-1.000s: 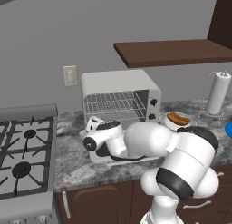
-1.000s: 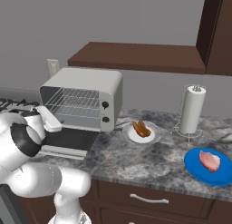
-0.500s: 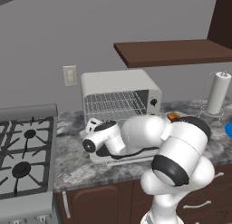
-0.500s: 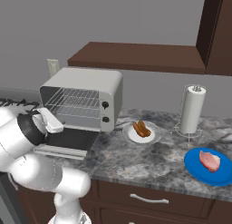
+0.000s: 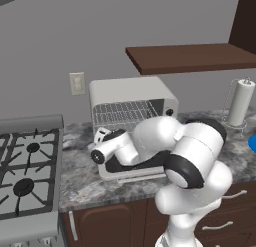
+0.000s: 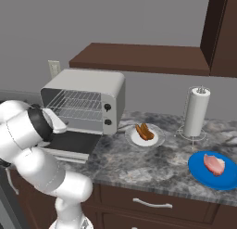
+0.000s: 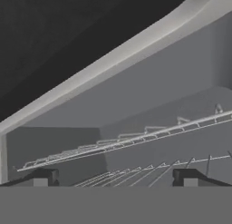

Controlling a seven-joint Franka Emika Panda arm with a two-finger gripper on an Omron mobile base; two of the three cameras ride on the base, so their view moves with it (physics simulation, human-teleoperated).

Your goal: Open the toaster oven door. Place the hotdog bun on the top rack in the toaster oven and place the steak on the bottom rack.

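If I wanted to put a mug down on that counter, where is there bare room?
Bare granite lies between the white dish with the hotdog bun and the blue plate holding the steak, in front of the paper towel roll. The front edge below the dish is free too. It is crowded by the toaster oven, where its lowered door and the arm sit.

In left base view the arm covers most of the door and lower oven front. Blue plate is cut by right edge there. In hand view, racks run off the right edge; tool tips only partly seen.
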